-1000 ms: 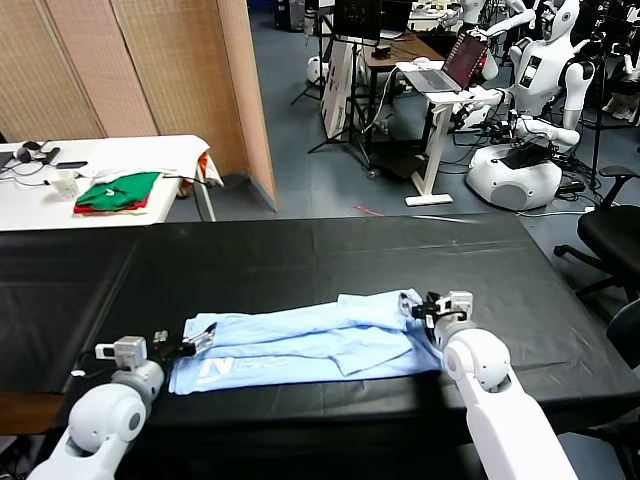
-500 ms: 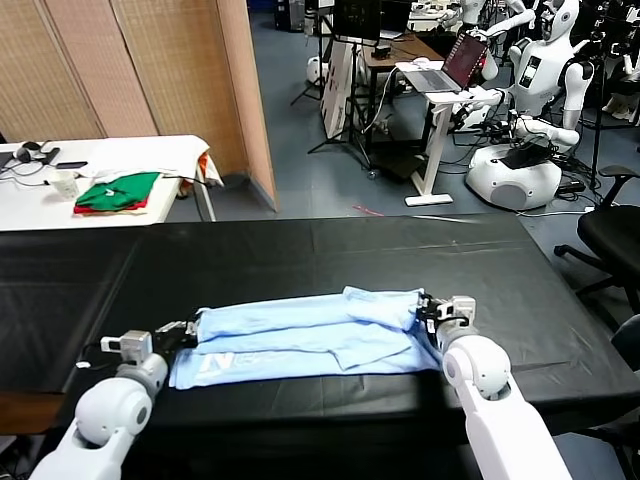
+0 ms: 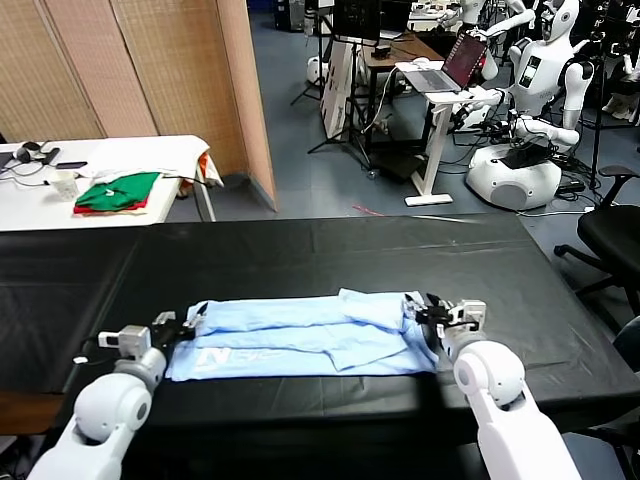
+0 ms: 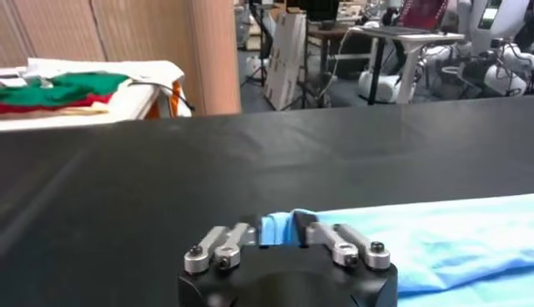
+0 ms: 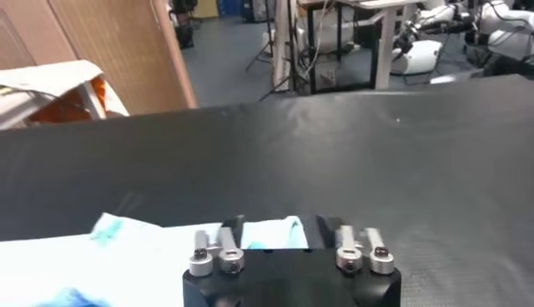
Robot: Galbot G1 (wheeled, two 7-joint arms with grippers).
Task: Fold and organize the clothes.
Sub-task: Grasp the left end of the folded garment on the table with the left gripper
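left hand [image 3: 183, 327] open, right hand [image 3: 420, 311] open

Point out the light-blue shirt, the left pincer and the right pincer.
light-blue shirt [image 3: 300, 335], head view, middle of the folded cloth
left pincer [image 3: 183, 331], head view, between its fingertips
right pincer [image 3: 420, 312], head view, between its fingertips

Robotics lab: white humanoid robots [image 3: 530, 60], laptop desk [image 3: 430, 70] behind

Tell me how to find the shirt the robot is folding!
Look at the big black table right in front of the robot. Near its front edge, between the left gripper and right gripper, lies a long pale blue shirt. It is the only blue cloth; the green-and-red clothes sit on the white table behind.
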